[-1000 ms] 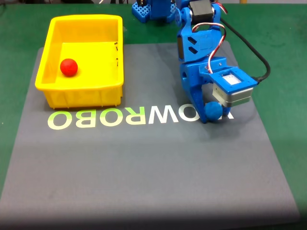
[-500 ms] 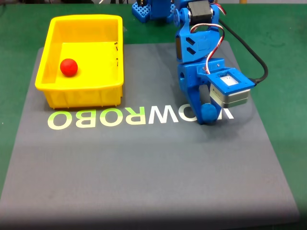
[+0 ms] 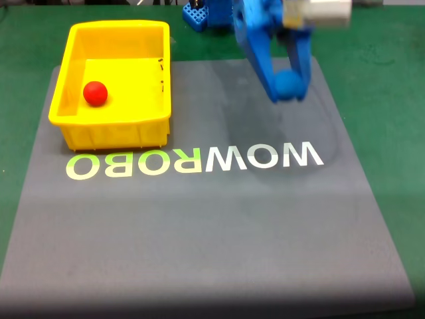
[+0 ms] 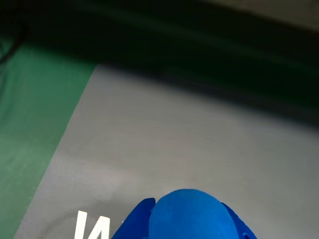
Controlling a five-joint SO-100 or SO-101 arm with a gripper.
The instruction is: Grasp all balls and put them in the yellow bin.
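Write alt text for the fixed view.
A blue robot arm's tool holds a blue ball raised above a grey mat. To the left, a red ball sits inside the yellow bin.

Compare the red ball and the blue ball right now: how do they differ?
The red ball lies loose inside the yellow bin; the blue ball is clamped in the end effector, lifted above the grey mat. Red is delivered, blue is not. Both look round, smooth and about equal in size.
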